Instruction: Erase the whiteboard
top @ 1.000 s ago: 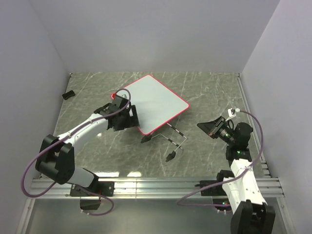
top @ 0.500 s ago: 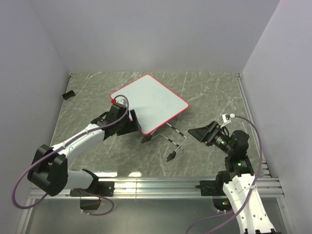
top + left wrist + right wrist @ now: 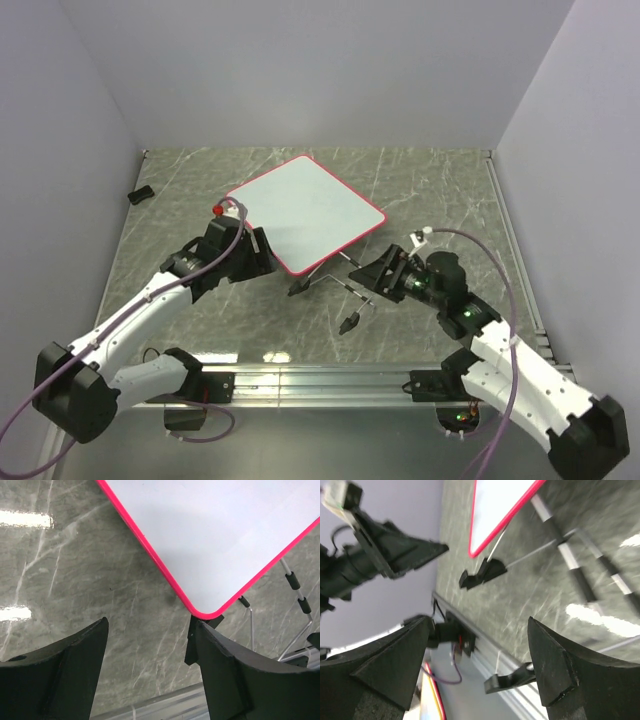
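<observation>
Top external view: the left gripper (image 3: 262, 252) stands with its jaws apart and nothing between them, just beside the near-left edge of the whiteboard (image 3: 305, 212), which lies ahead of it and to its right on the grey marbled worktop (image 3: 440, 190); the board's face is plain white inside a red-pink frame; the right gripper (image 3: 368, 277) is likewise spread and empty, pointing left, with the board ahead of it and apart from it, and a wire stand (image 3: 345, 290) between its tips and the board's near corner; a small black object (image 3: 140, 193) lies well apart from both, beyond the left gripper near the wall. Left wrist view: the left gripper (image 3: 150, 625) shows two dark fingers wide apart with bare worktop (image 3: 75, 570) in the gap; the rounded corner of the whiteboard (image 3: 215, 535) lies just beyond the right finger's tip, not between the fingers; the stand (image 3: 295, 587) shows past that corner, further right. Right wrist view, blurred: the right gripper (image 3: 480, 622) has its fingers parted around nothing; ahead of it lie the stand's rods (image 3: 570, 562) and, beyond them, a corner of the whiteboard (image 3: 495, 510); the left gripper (image 3: 395, 542) shows to the left of that corner.
</observation>
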Motion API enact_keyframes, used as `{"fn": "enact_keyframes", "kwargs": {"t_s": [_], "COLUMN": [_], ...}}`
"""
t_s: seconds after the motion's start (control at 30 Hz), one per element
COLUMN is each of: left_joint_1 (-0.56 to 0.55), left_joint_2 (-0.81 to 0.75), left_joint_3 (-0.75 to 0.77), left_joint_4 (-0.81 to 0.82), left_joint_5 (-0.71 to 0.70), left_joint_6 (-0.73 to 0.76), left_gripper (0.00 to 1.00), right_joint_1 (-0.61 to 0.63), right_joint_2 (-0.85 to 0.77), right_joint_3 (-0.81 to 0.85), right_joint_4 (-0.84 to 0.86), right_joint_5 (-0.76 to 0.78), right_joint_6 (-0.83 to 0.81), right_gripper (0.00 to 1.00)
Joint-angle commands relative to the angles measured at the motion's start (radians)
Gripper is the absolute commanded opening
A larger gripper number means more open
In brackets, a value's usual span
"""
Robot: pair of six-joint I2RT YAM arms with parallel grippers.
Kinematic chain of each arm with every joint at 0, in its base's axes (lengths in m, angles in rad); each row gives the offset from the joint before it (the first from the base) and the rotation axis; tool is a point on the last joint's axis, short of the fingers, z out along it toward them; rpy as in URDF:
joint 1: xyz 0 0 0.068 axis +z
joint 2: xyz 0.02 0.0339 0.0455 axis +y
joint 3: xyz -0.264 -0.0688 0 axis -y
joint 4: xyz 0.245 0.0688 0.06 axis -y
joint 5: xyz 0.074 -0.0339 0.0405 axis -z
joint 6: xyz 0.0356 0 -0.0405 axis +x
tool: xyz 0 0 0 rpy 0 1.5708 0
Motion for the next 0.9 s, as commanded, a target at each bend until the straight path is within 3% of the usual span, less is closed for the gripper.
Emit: {"fn": "enact_keyframes", "kwargs": {"t_s": [0.0, 0.2, 0.37, 0.47, 0.63, 0.87], "left_joint_1": [-0.004, -0.006, -0.065, -0.125, -0.176, -0.177], "left_joint_2": [-0.030, -0.020, 0.114, 0.192, 0.194, 0.177], "left_joint_3": [-0.024, 0.092, 0.146, 0.182, 0.171, 0.202], "left_joint_4": [-0.018, 0.056, 0.059, 0.007, -0.012, -0.082], "left_joint_5": [-0.001, 0.080, 0.121, 0.082, 0.050, 0.013], "left_joint_6": [-0.007, -0.002, 0.027, 0.038, 0.021, 0.041], "left_gripper": [0.76, 0.76, 0.75, 0.72, 0.71, 0.71], "right_joint_1": [0.105, 0.100, 0.044, -0.036, -0.138, -0.142], "right_joint_2": [0.089, 0.205, 0.270, 0.319, 0.389, 0.528], "right_joint_3": [0.102, 0.270, 0.393, 0.466, 0.508, 0.470], "right_joint_4": [0.049, -0.032, -0.077, -0.196, -0.328, -0.252], "right_joint_5": [0.152, 0.230, 0.243, 0.300, 0.352, 0.300], "right_joint_6": [-0.008, -0.088, -0.129, -0.146, -0.111, -0.028], "right_gripper": [0.86, 0.86, 0.86, 0.87, 0.86, 0.86]}}
